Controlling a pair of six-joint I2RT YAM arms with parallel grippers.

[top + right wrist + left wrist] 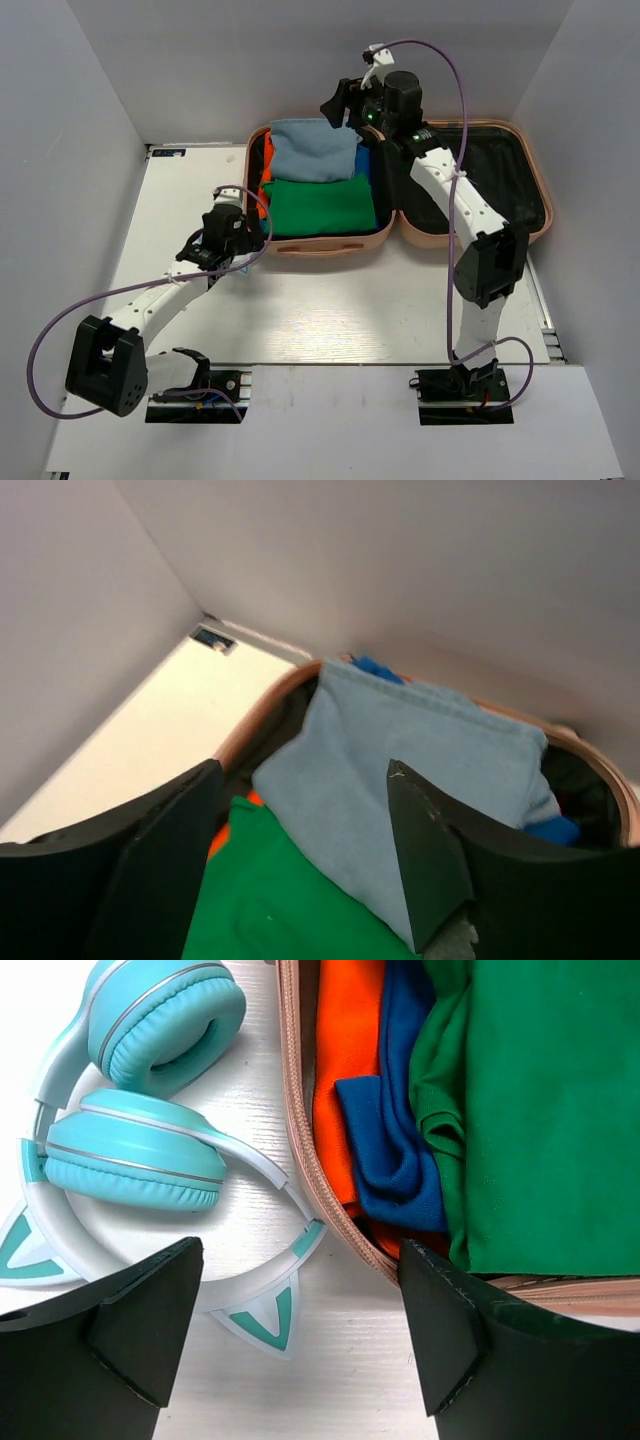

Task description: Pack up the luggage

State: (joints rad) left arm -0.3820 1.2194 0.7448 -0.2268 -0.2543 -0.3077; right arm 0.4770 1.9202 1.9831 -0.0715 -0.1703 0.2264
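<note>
The pale pink luggage (320,246) lies open on the table. Its left half holds folded clothes: a light blue piece (315,150) at the back, a green one (320,205) in front, orange (345,1060) and dark blue (400,1140) ones underneath. The right half (490,180) shows bare black lining. My left gripper (300,1300) hangs open by the case's front left corner, over teal headphones (140,1150) on the table. At the back of the packed half, my right gripper (305,810) is open above the light blue piece (400,780), with nothing between its fingers.
Grey walls close in the table on the left, back and right. The headphones lie right against the luggage's zip edge (300,1110). A small label (212,638) sits on the table's far left corner.
</note>
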